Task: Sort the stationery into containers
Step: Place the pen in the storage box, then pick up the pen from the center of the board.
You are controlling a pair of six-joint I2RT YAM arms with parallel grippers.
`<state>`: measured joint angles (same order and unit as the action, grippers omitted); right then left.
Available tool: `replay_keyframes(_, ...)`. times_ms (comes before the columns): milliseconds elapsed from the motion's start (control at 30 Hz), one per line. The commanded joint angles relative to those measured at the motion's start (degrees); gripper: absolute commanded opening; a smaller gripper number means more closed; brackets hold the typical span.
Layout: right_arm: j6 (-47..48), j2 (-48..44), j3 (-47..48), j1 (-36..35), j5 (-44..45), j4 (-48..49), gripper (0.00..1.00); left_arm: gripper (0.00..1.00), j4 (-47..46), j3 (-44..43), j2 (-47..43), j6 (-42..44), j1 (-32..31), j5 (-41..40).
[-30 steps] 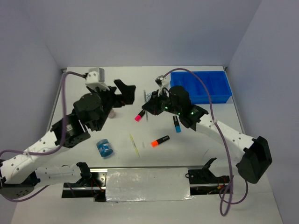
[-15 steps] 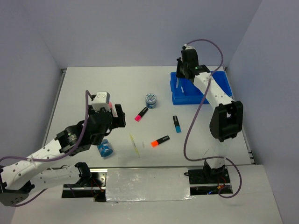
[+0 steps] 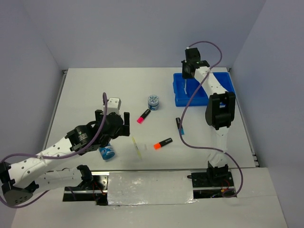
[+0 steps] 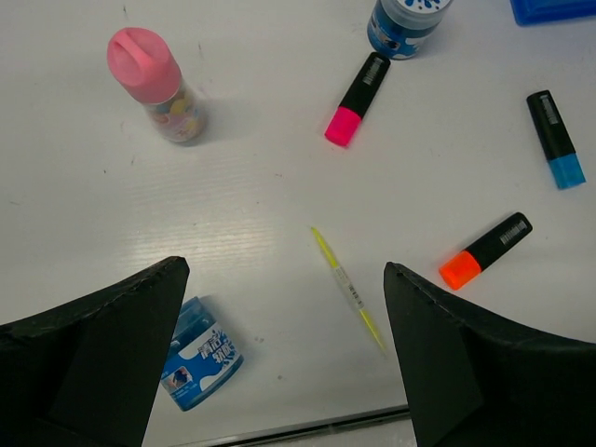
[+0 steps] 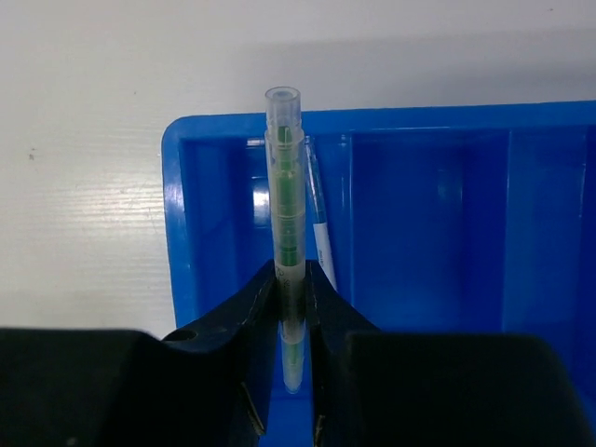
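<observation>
While the right gripper (image 5: 293, 279) pinches a clear pen with a green core (image 5: 284, 186), its length projecting past the fingertips over the leftmost compartment of the blue tray (image 5: 173, 242), I note the release wants care. I would lower first, lay the pen along the compartment, then part the fingers so it settles beside the white pen (image 5: 321, 237) lying there. Its height above the floor I cannot judge.

Left gripper (image 4: 284, 270): spread wide, empty, above the thin yellow stick (image 4: 349, 291).

Only the left wrist view shows the pink-capped bottle (image 4: 158, 86); overhead, the arm seems to hide it.
</observation>
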<state>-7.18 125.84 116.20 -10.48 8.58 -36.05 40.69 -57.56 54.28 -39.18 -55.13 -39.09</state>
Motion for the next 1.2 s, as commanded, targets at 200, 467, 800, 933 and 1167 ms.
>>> replay_keyframes(200,0.24,-2.53,-2.56,0.37,-3.74,0.11,0.39,0.99,0.36,0.17,4.43,-2.65,0.91,2.70)
replay_keyframes(467,-2.48,-7.70,-0.80,0.20,-4.71,-3.67,0.50,0.99,2.20,-0.10,8.46,-6.87,1.08,3.41)
replay_keyframes(800,-6.53,-39.96,-31.81,-9.81,-7.18,7.39,0.50,0.99,2.73,3.94,20.07,-25.83,-0.23,5.95)
replay_keyframes(933,-7.41,-46.47,-40.69,-15.09,-6.30,9.15,0.50,0.98,-2.52,6.23,25.68,-29.81,-1.73,9.55)
replay_keyframes(1167,-8.99,-54.73,-51.77,-17.64,-8.40,11.71,0.49,0.90,-2.53,3.86,34.13,-37.81,-3.75,9.03)
